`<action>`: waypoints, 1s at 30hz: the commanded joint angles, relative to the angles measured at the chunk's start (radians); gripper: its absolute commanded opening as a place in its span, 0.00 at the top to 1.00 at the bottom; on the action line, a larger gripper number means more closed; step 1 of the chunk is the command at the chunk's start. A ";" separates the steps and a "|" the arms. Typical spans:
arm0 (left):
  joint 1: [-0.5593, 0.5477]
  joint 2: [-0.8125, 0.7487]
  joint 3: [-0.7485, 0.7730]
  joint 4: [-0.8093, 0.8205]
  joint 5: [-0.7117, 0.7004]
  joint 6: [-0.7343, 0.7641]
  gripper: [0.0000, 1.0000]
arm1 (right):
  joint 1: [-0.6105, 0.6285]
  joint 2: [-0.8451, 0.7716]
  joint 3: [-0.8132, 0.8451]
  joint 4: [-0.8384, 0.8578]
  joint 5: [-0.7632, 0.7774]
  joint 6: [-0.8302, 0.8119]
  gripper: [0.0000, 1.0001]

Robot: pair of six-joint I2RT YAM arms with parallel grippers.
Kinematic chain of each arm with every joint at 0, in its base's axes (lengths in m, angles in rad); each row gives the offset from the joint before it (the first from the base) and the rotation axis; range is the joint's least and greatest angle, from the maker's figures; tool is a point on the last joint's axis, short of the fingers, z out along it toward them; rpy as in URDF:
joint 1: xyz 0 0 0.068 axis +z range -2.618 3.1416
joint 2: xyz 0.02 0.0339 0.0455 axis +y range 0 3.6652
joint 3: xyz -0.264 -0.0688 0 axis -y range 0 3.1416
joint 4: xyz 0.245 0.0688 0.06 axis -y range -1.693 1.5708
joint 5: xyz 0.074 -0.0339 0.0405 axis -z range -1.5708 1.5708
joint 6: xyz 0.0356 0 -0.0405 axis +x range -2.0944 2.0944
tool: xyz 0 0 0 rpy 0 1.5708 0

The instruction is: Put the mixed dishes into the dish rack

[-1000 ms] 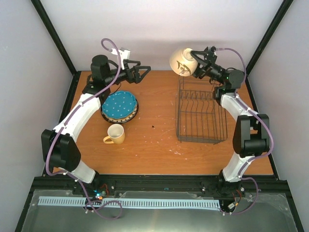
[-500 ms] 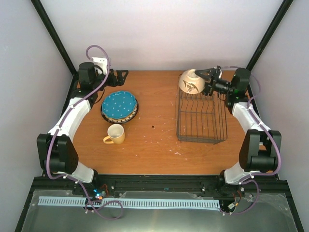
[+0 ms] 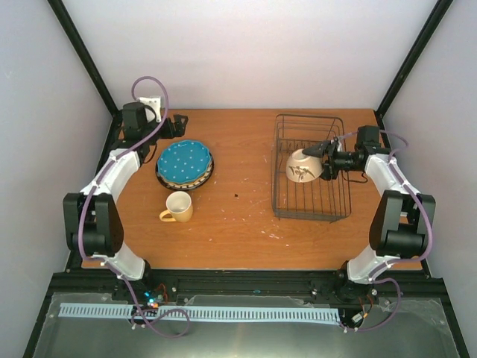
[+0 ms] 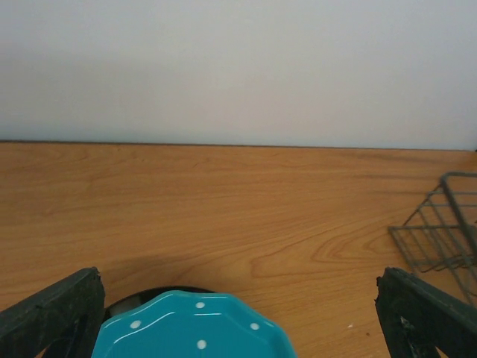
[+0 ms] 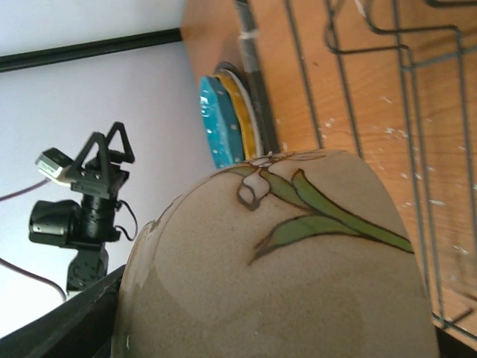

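Seating the cream bowl (image 3: pixel 302 165), pinched by the right claw (image 3: pixel 320 155) over the dish rack (image 3: pixel 337 195) along the worktop's right edge, requires a slow tilted descent, spreading the claw only once the rack bears it.

The teal white-dotted plate (image 4: pixel 195 337) is cut off by the left wrist view's bottom edge, the dark wire dish rack (image 4: pixel 441 227) by its right edge, and the cream leaf-painted bowl (image 5: pixel 276 291) hides most of the right gripper (image 3: pixel 322 157) in its wrist view.
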 commanded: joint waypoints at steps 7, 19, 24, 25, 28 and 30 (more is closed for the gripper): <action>0.049 0.143 0.138 -0.016 0.024 0.019 0.00 | -0.021 0.110 0.046 -0.209 -0.028 -0.217 0.97; 0.053 0.242 0.242 -0.031 0.028 0.014 0.00 | 0.003 0.246 0.108 -0.181 -0.030 -0.230 0.97; 0.054 0.265 0.271 -0.049 0.021 0.029 0.00 | 0.052 0.307 0.142 -0.198 -0.033 -0.250 0.97; 0.054 0.267 0.275 -0.052 0.018 0.033 0.00 | 0.058 0.312 0.140 -0.204 -0.029 -0.256 0.97; 0.059 0.271 0.280 -0.058 0.013 0.038 0.00 | 0.065 0.322 0.131 -0.240 -0.015 -0.286 0.97; 0.061 0.274 0.278 -0.061 0.008 0.033 0.00 | 0.066 0.326 0.130 -0.268 -0.001 -0.309 0.97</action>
